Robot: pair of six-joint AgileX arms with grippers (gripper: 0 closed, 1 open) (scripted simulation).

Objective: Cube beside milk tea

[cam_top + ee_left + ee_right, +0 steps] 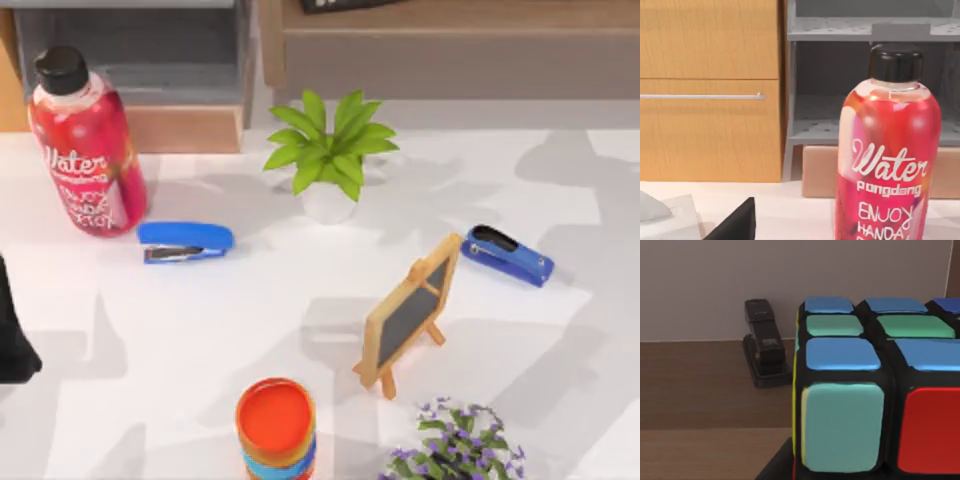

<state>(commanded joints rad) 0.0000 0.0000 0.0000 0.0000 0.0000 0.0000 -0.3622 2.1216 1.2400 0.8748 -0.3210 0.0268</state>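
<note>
A colour-tiled cube [875, 390] with blue, green, teal and red faces looms close in the right wrist view, in front of a brown wooden surface. A dark part of my right gripper [777, 465] shows at the cube's lower corner; its grip cannot be made out. The milk tea is out of view. My left arm [12, 330] sits parked at the table's left edge, and one dark fingertip [735, 222] appears in the left wrist view, facing a red water bottle [887, 165].
On the white table stand the red water bottle [88, 150], two blue staplers [185, 241] [508, 255], a potted green plant [330, 150], a small easel blackboard [410, 310], an orange-topped round container [275, 425] and purple flowers [455, 445]. A black stapler [764, 342] lies behind the cube.
</note>
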